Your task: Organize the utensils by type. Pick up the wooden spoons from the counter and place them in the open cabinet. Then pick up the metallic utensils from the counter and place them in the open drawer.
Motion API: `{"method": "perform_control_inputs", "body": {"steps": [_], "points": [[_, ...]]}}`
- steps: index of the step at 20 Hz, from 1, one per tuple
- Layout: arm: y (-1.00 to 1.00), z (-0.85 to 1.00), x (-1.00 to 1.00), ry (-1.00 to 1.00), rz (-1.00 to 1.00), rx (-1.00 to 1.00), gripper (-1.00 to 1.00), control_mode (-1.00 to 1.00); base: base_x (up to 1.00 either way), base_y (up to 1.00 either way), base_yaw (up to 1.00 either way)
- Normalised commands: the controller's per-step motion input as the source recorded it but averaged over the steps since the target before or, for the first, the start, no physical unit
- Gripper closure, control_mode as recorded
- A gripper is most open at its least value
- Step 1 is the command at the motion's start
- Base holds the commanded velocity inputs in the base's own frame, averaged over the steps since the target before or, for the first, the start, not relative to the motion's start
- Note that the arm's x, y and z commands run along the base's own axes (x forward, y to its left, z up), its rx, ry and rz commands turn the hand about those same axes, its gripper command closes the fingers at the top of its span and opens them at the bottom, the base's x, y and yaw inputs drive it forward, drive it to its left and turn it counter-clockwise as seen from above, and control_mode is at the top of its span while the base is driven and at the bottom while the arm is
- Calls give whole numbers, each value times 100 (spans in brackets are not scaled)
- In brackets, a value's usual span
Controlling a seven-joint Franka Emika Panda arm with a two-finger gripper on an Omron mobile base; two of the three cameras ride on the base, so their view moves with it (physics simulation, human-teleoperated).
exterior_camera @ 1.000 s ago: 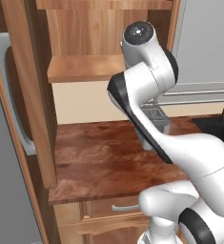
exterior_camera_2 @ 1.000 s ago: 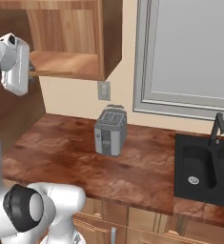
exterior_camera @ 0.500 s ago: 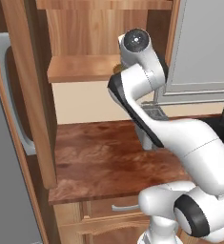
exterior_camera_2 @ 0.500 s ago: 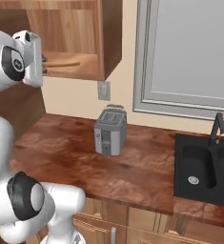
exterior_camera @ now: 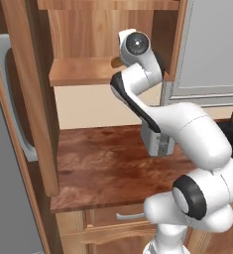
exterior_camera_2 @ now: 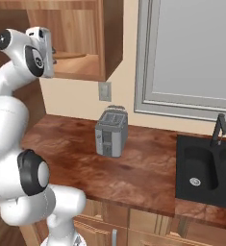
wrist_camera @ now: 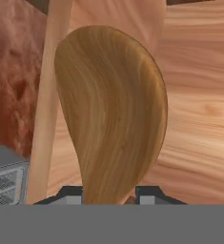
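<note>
A grey toaster (exterior_camera_2: 111, 131) stands upright on the tabletop (exterior_camera_2: 148, 169), near the back wall, with two slots on top and a small knob on its front; the left base view shows it (exterior_camera: 157, 144) partly behind the white arm. Above it, a grey outlet (exterior_camera_2: 104, 91) sits on the beige wall. To the right, a black sink (exterior_camera_2: 208, 170) is set into the tabletop, with a dark faucet (exterior_camera_2: 219, 128) behind it. A grey-framed window (exterior_camera_2: 191, 53) spans the wall above the sink.
</note>
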Motion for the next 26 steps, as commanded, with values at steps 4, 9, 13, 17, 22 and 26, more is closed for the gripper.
{"method": "perform_control_inputs", "body": {"steps": [4, 9, 13, 17, 22, 26], "points": [[19, 15, 73, -4, 0, 1, 100, -100, 0, 0, 0], [23, 0, 73, 1, 0, 6, 100, -100, 0, 0, 0], [18, -9, 59, 4, 2, 7, 100, -100, 0, 0, 0], [9, -17, 55, 0, 3, 9, 100, -100, 0, 0, 0], [5, -21, 34, 0, 6, 6, 100, -100, 0, 0, 0], [5, -25, 17, 0, 8, 5, 100, -100, 0, 0, 0]]}}
